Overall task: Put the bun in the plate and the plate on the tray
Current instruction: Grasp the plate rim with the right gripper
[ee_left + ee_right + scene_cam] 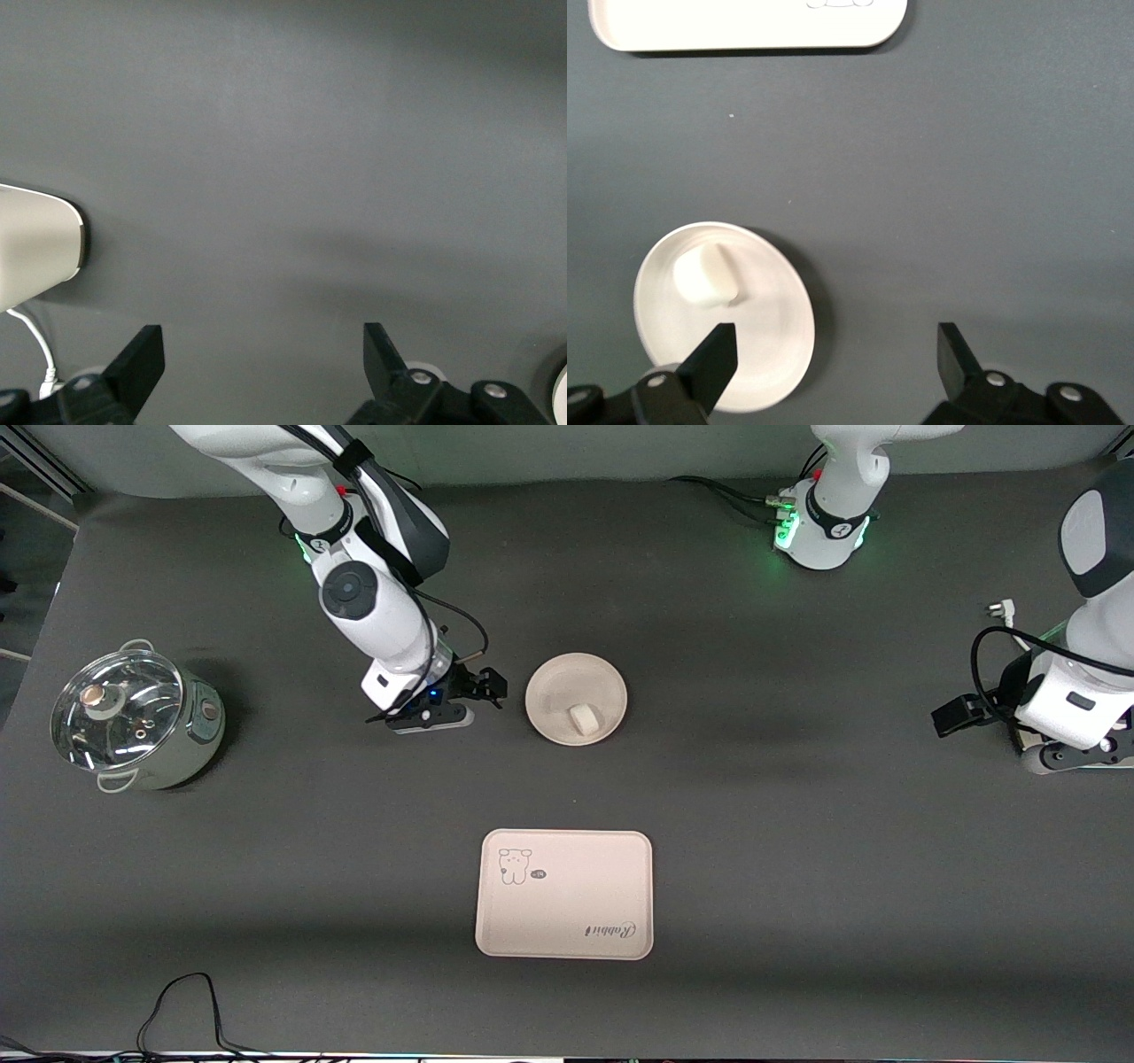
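Observation:
The round cream plate (556,691) lies mid-table with the small white bun (585,718) in it. The cream-pink tray (565,895) with the animal drawing lies nearer to the front camera than the plate and holds nothing. My right gripper (483,687) is open and empty, well above the table beside the plate toward the right arm's end. In the right wrist view, the gripper (833,354) has one finger over the plate's (775,341) rim, with the bun (704,276) and tray (744,27) also in sight. My left gripper (1074,753) waits at the left arm's end, open (263,354) over bare table.
A pot with a glass lid (133,717) stands at the right arm's end. A white plug (1001,611) and cable lie near the left arm. A black cable (186,1001) loops at the table's front edge. A white rounded object (35,257) shows in the left wrist view.

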`<state>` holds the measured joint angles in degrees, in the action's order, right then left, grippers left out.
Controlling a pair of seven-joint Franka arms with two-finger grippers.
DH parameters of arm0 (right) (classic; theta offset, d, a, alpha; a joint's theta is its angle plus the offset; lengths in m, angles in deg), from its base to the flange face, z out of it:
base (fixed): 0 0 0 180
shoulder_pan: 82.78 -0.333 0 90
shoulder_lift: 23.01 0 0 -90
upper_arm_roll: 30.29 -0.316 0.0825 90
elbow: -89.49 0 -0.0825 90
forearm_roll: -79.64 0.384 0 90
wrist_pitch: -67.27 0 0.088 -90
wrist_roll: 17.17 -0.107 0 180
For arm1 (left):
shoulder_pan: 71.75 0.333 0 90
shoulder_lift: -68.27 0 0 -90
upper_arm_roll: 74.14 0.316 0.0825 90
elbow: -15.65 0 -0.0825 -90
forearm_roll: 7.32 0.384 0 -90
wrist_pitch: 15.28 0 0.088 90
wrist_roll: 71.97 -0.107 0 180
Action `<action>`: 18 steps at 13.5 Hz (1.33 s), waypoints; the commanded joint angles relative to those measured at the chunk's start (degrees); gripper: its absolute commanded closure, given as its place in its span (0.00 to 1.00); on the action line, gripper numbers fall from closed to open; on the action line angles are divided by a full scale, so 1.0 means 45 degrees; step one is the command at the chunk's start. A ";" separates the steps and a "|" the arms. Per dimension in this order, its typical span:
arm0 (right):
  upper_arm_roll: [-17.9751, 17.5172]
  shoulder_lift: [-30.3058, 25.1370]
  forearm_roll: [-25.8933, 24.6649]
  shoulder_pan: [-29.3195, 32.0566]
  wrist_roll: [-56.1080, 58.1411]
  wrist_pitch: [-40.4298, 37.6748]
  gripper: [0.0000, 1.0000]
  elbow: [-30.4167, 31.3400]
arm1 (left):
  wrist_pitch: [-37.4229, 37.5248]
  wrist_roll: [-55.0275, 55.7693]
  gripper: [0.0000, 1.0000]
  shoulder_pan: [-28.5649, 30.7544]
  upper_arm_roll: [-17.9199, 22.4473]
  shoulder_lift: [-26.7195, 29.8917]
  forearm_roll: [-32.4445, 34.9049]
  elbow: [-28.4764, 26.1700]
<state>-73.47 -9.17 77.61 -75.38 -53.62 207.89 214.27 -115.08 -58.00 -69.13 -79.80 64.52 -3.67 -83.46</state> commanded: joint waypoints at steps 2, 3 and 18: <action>-0.0500 0.2602 -0.4550 -0.0198 -0.4561 0.1385 0.00 -0.0110 | 0.0728 -0.0233 0.00 0.0121 -0.0404 -0.0085 0.0048 0.0772; -0.0560 0.3402 -0.6230 -0.0236 -0.6045 0.1522 0.00 -0.0149 | 0.1079 -0.0253 0.00 -0.0054 -0.0384 -0.0085 0.0048 0.0986; -0.1302 0.6105 -1.2575 -0.0354 -1.1529 0.1895 1.00 -0.0598 | 0.2605 -0.0702 0.00 -0.0231 -0.0482 -0.0319 -0.0050 0.0910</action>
<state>-78.77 18.05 23.13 -77.19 -103.73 216.85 212.56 -104.75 -60.51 -69.14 -82.38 62.52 -3.69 -79.16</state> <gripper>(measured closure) 0.700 0.000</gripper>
